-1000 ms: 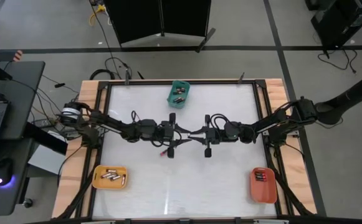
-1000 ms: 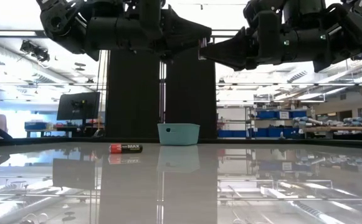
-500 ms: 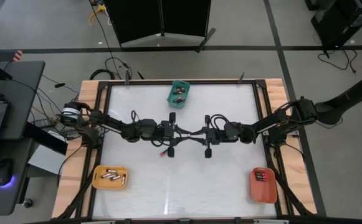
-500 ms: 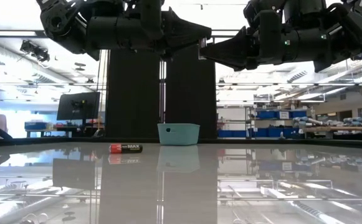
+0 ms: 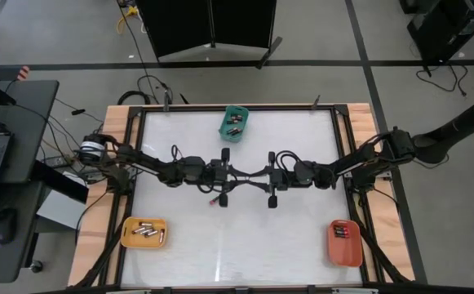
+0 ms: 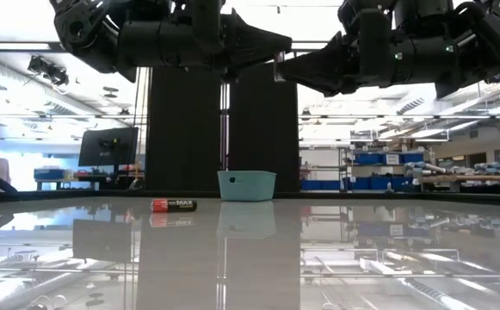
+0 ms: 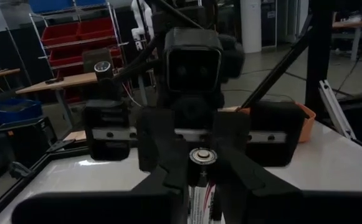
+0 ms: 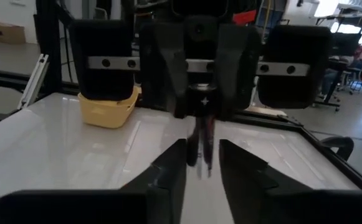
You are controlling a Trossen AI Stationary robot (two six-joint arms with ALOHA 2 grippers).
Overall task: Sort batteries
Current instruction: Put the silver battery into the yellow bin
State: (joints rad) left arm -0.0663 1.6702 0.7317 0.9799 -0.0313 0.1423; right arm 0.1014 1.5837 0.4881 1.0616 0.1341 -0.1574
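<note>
Centrally, white counter [image 5: 245, 245] fills the middle of the high view. Two dark arms reach in from left and right edges and meet tip to tip at frame centre, raised above the surface.

Three trays, each with cells inside:
- orange tray [image 5: 344, 258], lower right corner
- yellow tray [image 5: 126, 233], lower left corner
- teal tray [image 5: 224, 128], top centre edge

Left pincer [image 5: 245, 173]: closed on held cell [image 7: 202, 156]. In the right wrist view its fingers clamp the cell's end.

Right pincer [image 5: 259, 173]: fingers parted, one either side of the same cell's body, a gap showing on both sides. Not gripping.

Held cell: mid-air at frame centre, upright between the two pincers.

Loose cell [image 5: 214, 198]: red-ended, lying flat on the counter just below and left of the meeting point. In the low view it sits left of the teal tray.
</note>
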